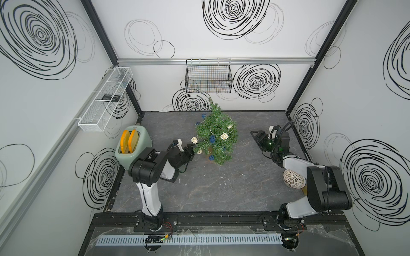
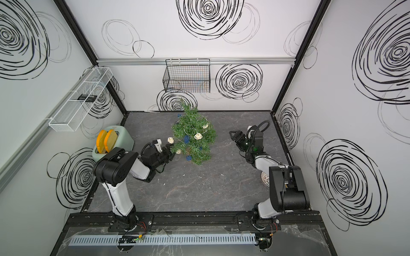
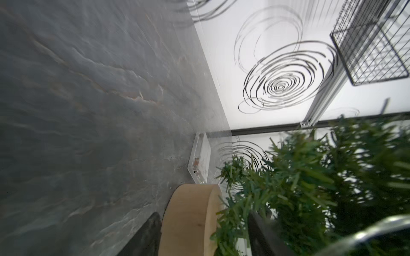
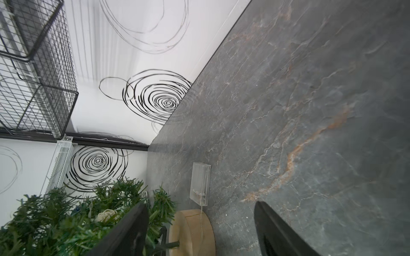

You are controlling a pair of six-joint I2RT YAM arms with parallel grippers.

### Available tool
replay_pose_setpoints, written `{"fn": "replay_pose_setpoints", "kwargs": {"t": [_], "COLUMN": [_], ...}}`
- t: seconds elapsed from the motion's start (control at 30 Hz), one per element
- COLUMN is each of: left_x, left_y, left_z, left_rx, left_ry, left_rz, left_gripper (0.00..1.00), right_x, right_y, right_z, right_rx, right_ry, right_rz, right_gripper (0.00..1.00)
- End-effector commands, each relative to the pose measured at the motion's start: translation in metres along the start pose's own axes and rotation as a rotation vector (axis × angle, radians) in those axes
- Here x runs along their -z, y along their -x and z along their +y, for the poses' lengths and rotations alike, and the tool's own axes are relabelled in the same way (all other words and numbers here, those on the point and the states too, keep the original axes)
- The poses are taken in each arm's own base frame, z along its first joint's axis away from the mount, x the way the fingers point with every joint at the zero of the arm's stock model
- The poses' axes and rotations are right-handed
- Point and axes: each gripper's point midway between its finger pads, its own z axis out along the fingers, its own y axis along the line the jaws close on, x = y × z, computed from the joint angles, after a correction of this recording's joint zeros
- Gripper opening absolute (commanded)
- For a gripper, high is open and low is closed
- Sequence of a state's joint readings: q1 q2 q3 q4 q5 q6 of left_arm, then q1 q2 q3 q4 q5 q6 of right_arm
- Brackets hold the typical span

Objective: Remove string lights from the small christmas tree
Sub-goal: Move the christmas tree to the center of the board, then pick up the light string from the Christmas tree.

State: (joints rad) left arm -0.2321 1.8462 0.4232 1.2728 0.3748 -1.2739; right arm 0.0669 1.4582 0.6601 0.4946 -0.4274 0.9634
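The small christmas tree [image 1: 206, 130] stands upright toward the back middle of the slate tabletop [image 1: 199, 195], bristly green branches spreading out over a pale round wooden disc [image 4: 193, 232] that serves as its foot. The string lights [image 1: 224, 136] are wound through the branches: a thin pale wire loops across the upper part, carrying woven balls, cream ones on the side nearer the front and at the left edge, dark blue ones among the needles and low down (some are half buried in green). A clear box [image 4: 199, 184] lies flat on the tabletop just beside the disc, a thin wire running from it across the disc.
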Motion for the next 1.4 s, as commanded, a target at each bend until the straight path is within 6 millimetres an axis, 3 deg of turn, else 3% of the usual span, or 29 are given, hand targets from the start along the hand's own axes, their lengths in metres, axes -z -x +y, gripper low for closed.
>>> {"fn": "replay_pose_setpoints", "kwargs": {"t": [0.0, 0.2, 0.27, 0.47, 0.63, 0.8, 0.9, 1.03, 1.17, 1.37], "left_x": [0.019, 0.050, 0.061, 0.091, 0.114, 0.111, 0.112, 0.123, 0.135, 0.134], "left_y": [0.016, 0.022, 0.027, 0.035, 0.026, 0.004, -0.012, -0.018, -0.020, -0.026], "left_z": [-0.001, 0.000, -0.012, -0.073, -0.136, -0.182, -0.201, -0.209, -0.225, -0.232], "left_rx": [0.007, 0.009, -0.028, -0.196, -0.286, -0.411, -0.452, -0.445, -0.498, -0.542], "left_ry": [0.048, 0.169, 0.184, 0.196, 0.055, -0.025, -0.091, -0.159, -0.231, -0.242], "left_rz": [-0.118, -0.219, -0.260, -0.381, -0.423, -0.279, -0.191, -0.179, -0.195, -0.153], "left_gripper": [0.71, 0.73, 0.74, 0.75, 0.79, 0.97, 0.97, 0.96, 0.96, 0.96], "right_x": [0.014, 0.041, 0.052, 0.091, 0.117, 0.116, 0.112, 0.104, 0.093, 0.071], "right_y": [0.005, 0.016, 0.020, 0.014, -0.023, -0.071, -0.095, -0.118, -0.127, -0.139], "right_z": [-0.002, 0.018, 0.027, 0.089, 0.162, 0.208, 0.225, 0.235, 0.240, 0.237], "right_rx": [0.003, 0.021, 0.034, 0.208, 0.467, 0.570, 0.583, 0.585, 0.584, 0.588], "right_ry": [-0.049, -0.059, -0.053, 0.141, 0.363, 0.530, 0.601, 0.614, 0.603, 0.549], "right_rz": [-0.040, -0.116, -0.154, -0.219, -0.187, -0.044, 0.049, 0.114, 0.141, 0.182], "right_gripper": [0.81, 0.82, 0.83, 0.87, 0.86, 0.80, 0.72, 0.71, 0.68, 0.62]}}
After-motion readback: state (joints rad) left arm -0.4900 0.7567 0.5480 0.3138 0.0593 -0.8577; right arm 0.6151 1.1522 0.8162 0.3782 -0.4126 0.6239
